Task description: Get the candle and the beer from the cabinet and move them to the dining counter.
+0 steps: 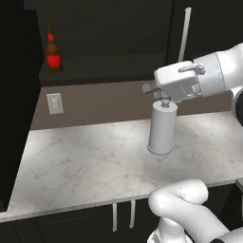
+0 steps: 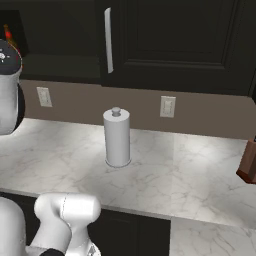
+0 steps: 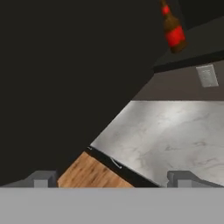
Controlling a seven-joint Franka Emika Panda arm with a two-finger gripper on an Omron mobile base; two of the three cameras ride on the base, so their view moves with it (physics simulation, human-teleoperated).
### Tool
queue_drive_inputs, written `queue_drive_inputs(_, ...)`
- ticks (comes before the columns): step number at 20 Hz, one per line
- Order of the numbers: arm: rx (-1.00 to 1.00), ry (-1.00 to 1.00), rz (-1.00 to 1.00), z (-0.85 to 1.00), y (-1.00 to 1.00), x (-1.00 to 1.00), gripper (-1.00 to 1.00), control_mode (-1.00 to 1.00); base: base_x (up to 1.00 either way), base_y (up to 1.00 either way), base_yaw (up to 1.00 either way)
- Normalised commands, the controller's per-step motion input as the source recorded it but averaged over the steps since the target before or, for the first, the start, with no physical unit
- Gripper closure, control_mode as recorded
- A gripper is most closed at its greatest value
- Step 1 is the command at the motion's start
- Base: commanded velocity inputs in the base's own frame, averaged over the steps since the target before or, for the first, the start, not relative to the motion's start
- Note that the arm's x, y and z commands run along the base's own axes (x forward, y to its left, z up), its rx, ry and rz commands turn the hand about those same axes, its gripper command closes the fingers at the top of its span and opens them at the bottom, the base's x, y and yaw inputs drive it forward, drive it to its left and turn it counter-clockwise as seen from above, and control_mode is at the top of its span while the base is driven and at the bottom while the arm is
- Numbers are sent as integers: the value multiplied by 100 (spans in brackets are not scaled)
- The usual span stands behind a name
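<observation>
Beer [image 1: 53,51] upright on open cabinet [image 1: 109,71] shelf, well apart from our fingers [image 3: 113,179], spread wide, empty. Risks: we clip paper roll [image 1: 162,127] on surface [image 1: 85,166] swinging over; we topple narrow bottle. Candle unseen.

Worktop: white-grey veined marble counter [image 1: 85,166] along the wall, lit pale across the middle.
Backsplash: plain brown-taupe wall strip [image 2: 210,117] above it, carrying white rectangular outlet plates [image 2: 167,106].
On the marble: upright white paper-towel roll on a holder [image 2: 117,138]; reddish-brown wooden block [image 2: 248,162] at the right edge.
Below: dark lower cabinet fronts with short silver handles [image 1: 114,217].
Floor: warm wooden planks [image 3: 89,173], seen past the counter edge.
</observation>
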Motion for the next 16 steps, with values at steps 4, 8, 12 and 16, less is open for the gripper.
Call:
queue_drive_inputs(4, -4, -11, 0, 3, -59, 0, -100, -100, 0, 0, 0)
queue_drive_inputs(8, -7, -5, -6, 6, -55, 2, -100, -100, 0, 0, 0)
queue_drive_inputs(12, -15, 0, -22, 8, -48, 8, -100, -100, 0, 0, 0)
queue_drive_inputs(16, -17, 0, -28, 6, -49, 9, -100, -100, 0, 0, 0)
